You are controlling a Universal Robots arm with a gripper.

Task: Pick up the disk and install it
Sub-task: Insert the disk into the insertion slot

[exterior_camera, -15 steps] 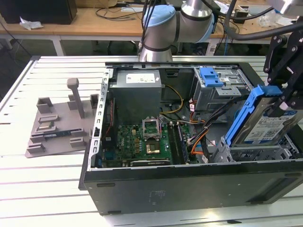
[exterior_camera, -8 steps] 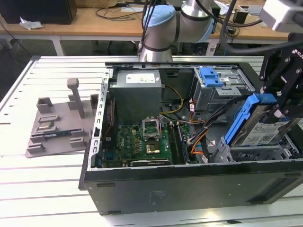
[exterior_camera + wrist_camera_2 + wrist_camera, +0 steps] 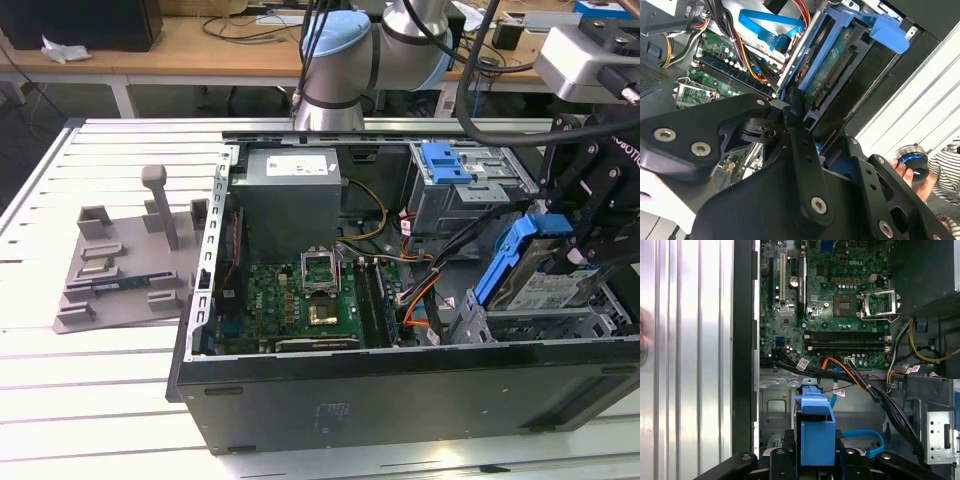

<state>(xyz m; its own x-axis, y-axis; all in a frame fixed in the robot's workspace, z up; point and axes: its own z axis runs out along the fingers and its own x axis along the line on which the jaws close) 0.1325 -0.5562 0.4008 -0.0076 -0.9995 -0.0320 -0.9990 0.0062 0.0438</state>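
The disk [image 3: 548, 290], a silver drive with a white-and-blue label and blue rails, hangs tilted over the drive bay [image 3: 530, 325] at the exterior view's right end of the open computer case [image 3: 400, 395]. My gripper [image 3: 585, 245] is shut on it from above, black fingers clamping its sides. In the second wrist view the disk [image 3: 832, 70] shows its green circuit side between blue rails, with my gripper [image 3: 827, 150] closed round its near end. In the first wrist view the disk's blue rail end [image 3: 815, 427] stands between the fingers [image 3: 787, 455] of my gripper [image 3: 816, 460].
Inside the case lie a motherboard [image 3: 300, 300], a grey power supply [image 3: 290, 195], bundled cables [image 3: 420, 290] and a grey cage with a blue latch [image 3: 455, 175]. A grey plastic stand [image 3: 125, 270] sits on the slatted table. A person's hand [image 3: 912, 170] holds a knob.
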